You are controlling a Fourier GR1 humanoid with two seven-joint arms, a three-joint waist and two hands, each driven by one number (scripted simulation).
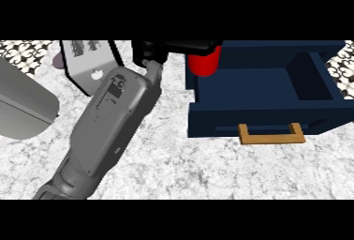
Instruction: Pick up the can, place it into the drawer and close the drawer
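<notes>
Marbled counter (207,164): hand (173,48) holds the red can (205,63), likely light, stiff, slick-sided, over the drawer's (262,84) far-left corner.

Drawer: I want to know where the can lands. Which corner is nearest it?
The back-left one: the red can, held by the hand, hangs there, away from the right side wall.

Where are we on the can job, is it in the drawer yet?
Pickup looks done: the left hand has its fingers round the red can, held at the back left corner of the open navy drawer. Release into the drawer is in hand. Left: push the drawer shut by its tan handle.
</notes>
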